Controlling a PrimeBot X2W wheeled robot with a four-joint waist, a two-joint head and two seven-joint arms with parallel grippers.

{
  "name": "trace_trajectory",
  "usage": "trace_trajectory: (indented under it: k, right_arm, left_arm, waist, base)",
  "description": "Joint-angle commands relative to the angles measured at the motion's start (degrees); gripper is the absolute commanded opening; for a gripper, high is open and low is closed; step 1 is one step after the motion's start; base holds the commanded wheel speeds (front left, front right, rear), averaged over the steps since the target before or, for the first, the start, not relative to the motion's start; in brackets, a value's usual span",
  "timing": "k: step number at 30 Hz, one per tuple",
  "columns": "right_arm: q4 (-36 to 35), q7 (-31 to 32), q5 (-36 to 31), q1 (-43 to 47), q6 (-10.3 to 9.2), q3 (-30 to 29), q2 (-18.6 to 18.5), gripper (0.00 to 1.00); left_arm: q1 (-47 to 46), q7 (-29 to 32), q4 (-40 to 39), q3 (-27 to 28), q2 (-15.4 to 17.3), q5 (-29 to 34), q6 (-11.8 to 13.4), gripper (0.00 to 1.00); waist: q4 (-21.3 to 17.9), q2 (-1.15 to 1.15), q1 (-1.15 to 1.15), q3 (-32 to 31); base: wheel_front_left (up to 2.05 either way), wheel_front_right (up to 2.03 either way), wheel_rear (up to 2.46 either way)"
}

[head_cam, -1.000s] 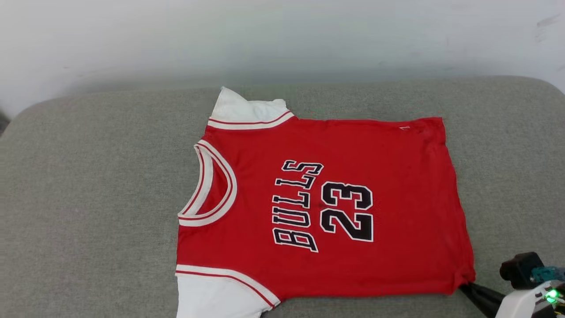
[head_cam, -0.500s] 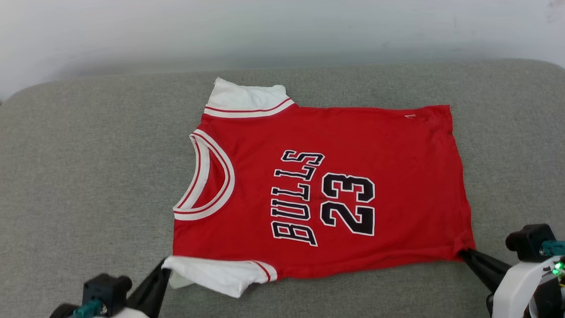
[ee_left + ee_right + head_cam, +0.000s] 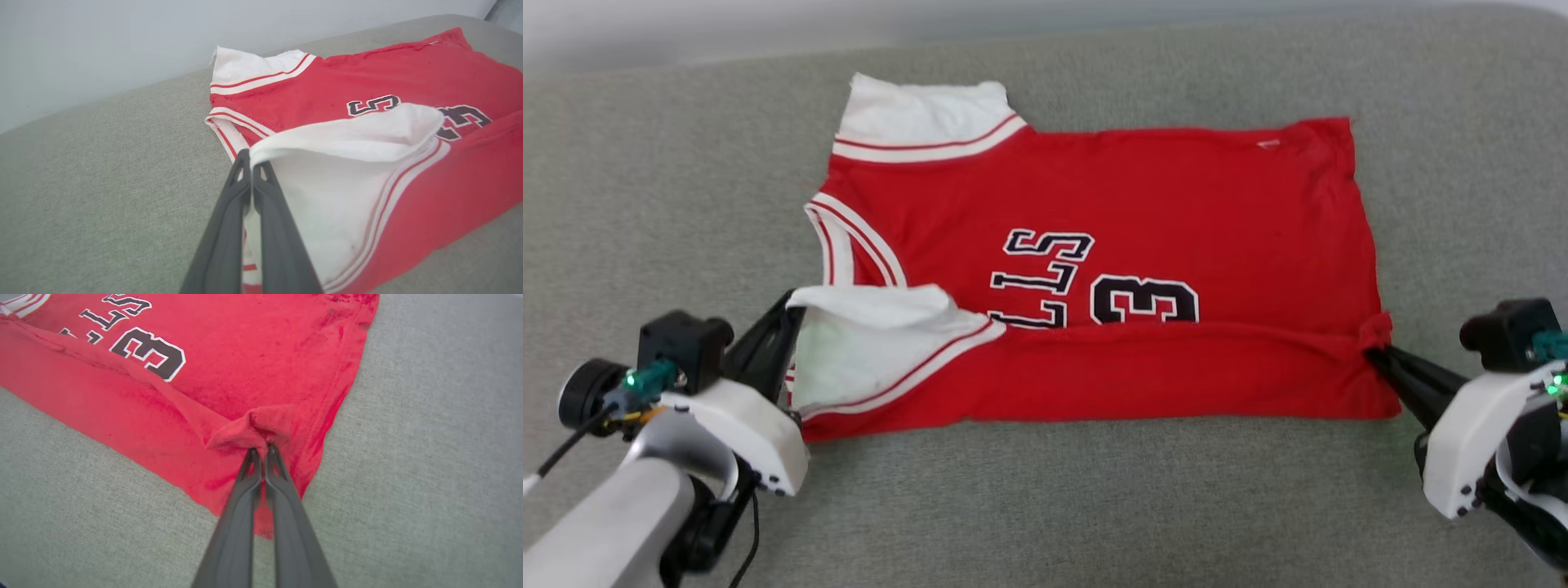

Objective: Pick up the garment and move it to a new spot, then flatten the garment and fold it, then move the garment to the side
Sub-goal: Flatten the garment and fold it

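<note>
- You have the grey upholstered cushion (image 3: 1045, 506) lying under everything.
- Your red jersey (image 3: 1192, 196) lies flat on it, neck toward the left arm, its near long edge doubled over the lettering (just "LLS" and "3" show).
- Your left gripper (image 3: 786, 318) pinches the jersey's near white sleeve edge.
- Your right gripper (image 3: 1376, 357) clamps the bunched hem corner.

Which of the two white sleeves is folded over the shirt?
The near sleeve, pinched by the left pincer; the far sleeve lies flat, untouched.
</note>
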Motion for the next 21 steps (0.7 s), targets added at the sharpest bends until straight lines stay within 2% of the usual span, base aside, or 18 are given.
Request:
trace_trajectory:
  k: [1, 7, 14, 15, 16, 17, 21]
  right_arm:
    - [1.39, 0.66, -0.05, -2.17, -0.02, 0.54, 0.8, 0.0]
    - [7.11, 1.09, 0.42, -7.27, -0.02, 3.99, 2.95, 0.0]
    - [12.58, -0.31, 1.24, -8.98, -0.06, 7.31, 4.03, 0.0]
    - [12.94, -0.62, 1.79, -9.18, -0.06, 7.53, 4.1, 0.23]
    - [13.35, -0.82, 2.38, -9.35, -0.06, 7.44, 4.13, 0.5]
    - [13.56, -1.36, 2.61, -9.56, -0.06, 7.3, 4.02, 1.0]
    - [13.55, -3.3, 3.47, -9.74, -0.04, 7.04, 3.39, 1.0]
  left_arm:
    - [-2.32, 0.12, 2.35, -0.28, -1.09, 0.13, -1.25, 0.0]
    - [-6.75, 1.05, 11.2, -2.28, -3.56, 0.88, -4.77, 0.0]
    - [-8.24, 0.73, 18.61, -3.91, -6.64, 0.06, -7.79, 0.0]
    - [-8.5, 0.53, 19.47, -3.98, -6.86, 0.09, -8.12, 0.07]
    - [-8.57, 0.34, 20.33, -4.14, -6.93, 0.22, -8.38, 0.88]
    - [-8.52, 0.46, 20.97, -4.26, -7.07, 0.03, -8.68, 1.0]
    - [-10.03, -0.55, 21.62, -3.88, -6.65, 0.22, -9.45, 1.0]
  waist:
    - [-1.25, 0.0, -0.01, 2.99]
    - [-1.83, 0.0, -0.01, 6.21]
    - [-1.36, 0.0, -0.01, 6.24]
    - [-1.24, 0.0, -0.01, 5.91]
    - [-1.15, 0.0, -0.01, 5.44]
    - [-1.04, 0.0, -0.01, 4.94]
    - [-0.17, 0.0, -0.01, 2.58]
  base:
    - [0.0, 0.0, 0.0]
    - [0.0, 0.0, 0.0]
    - [0.0, 0.0, 0.0]
    - [0.0, 0.0, 0.0]
    - [0.0, 0.0, 0.0]
    - [0.0, 0.0, 0.0]
    - [0.0, 0.0, 0.0]
